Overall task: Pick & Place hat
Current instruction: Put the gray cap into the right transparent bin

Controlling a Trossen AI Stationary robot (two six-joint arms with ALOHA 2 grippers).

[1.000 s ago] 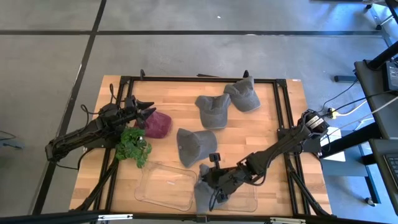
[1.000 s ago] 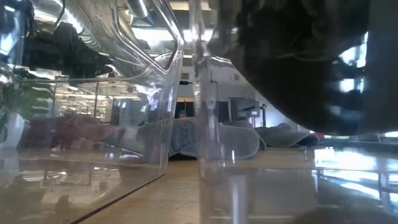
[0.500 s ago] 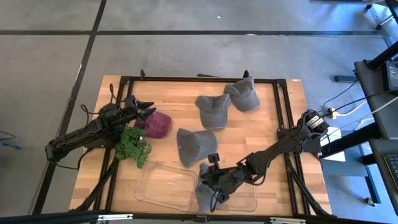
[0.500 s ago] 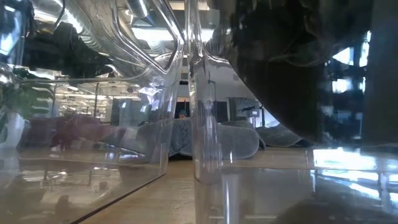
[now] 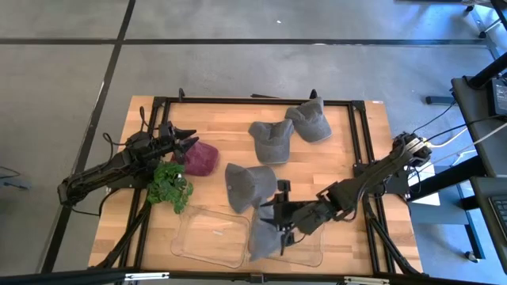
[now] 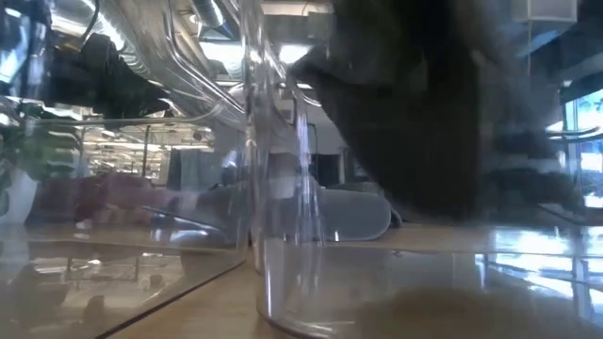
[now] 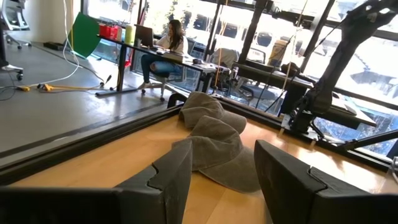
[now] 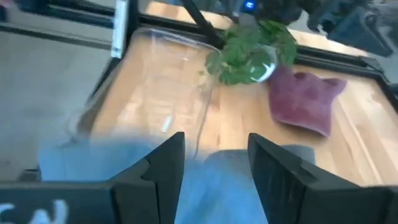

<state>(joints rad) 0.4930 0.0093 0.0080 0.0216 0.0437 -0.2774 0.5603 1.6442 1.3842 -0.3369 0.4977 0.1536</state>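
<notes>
Draping limp over the bin edge, the hat (image 5: 264, 237) looks light, soft and floppy, so by my judgement it will sag and fold wherever it is unsupported; a pinch on a thick fold of cloth or on the stiffer brim should hold best. It lies just under and in front of the right gripper (image 5: 283, 224), partly in the right bin (image 5: 313, 255) and partly across the wall shared with the left bin (image 5: 207, 235). Whether the right fingers are closed on the cloth I cannot tell: in the right wrist view the fingers (image 8: 163, 163) stand apart with grey cloth beneath them, but contact is unclear. Its long axis seems to run from the gripper toward the table's near edge; which end is the brim I cannot make out

The left gripper (image 5: 188, 138) waits well off to the far side, fingers spread with nothing between them, beside the maroon hat (image 5: 200, 158) and plant (image 5: 170, 187)
</notes>
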